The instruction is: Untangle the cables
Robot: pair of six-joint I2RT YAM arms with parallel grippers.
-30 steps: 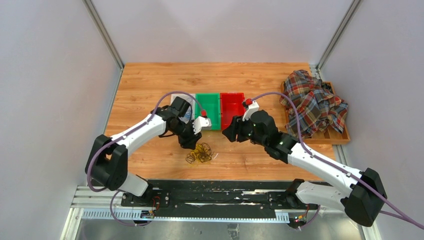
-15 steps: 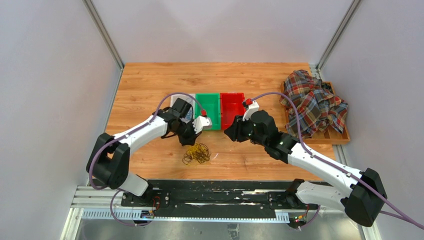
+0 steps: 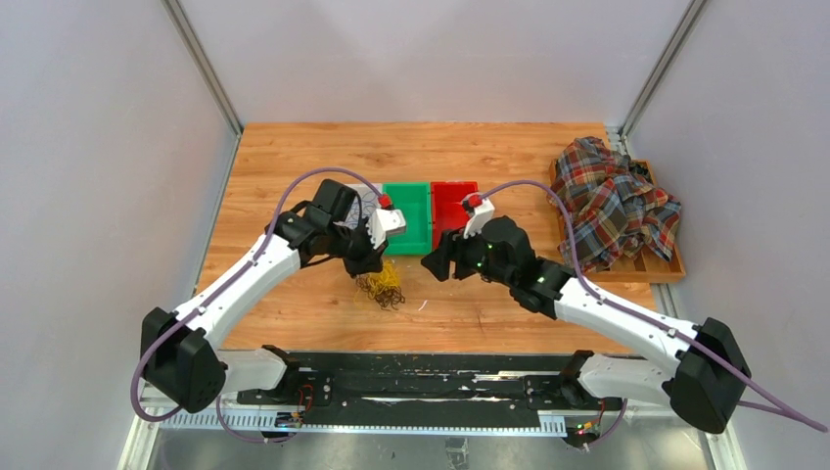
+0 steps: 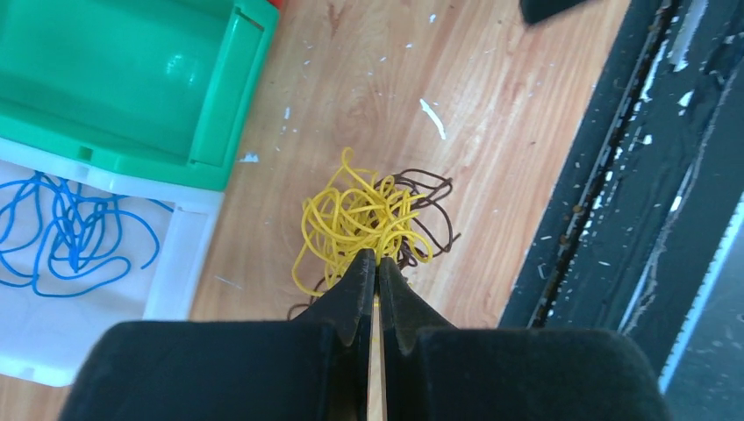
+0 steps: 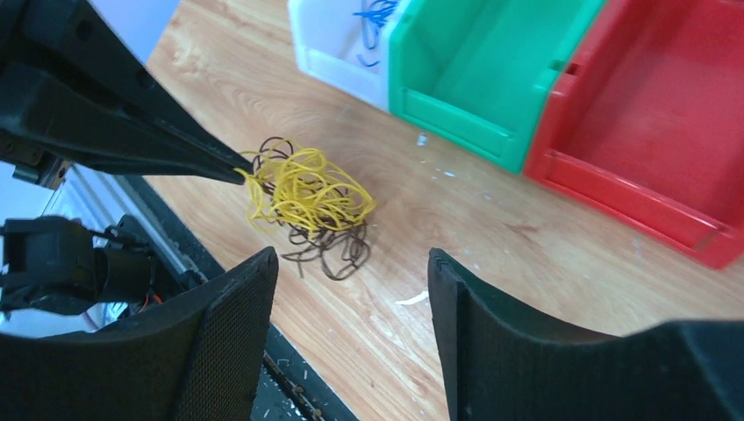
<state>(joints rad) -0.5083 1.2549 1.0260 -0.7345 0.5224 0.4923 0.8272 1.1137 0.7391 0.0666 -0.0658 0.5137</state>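
Note:
A tangle of yellow cables and dark brown cables hangs from my left gripper over the wooden table just in front of the bins. My left gripper is shut on a yellow strand at the upper edge of the bundle. In the right wrist view the left fingers pinch the yellow clump while brown loops hang below. My right gripper stands open to the right of the tangle, nothing between its fingers. A blue cable lies in the white bin.
A green bin and a red bin sit side by side behind the tangle. A plaid cloth covers a wooden tray at the right edge. The black rail runs along the table's near edge.
My left gripper has shut on the yellow strand and drawn the tangle upward as the arm rose. My right gripper shifted slightly left and opened wider.

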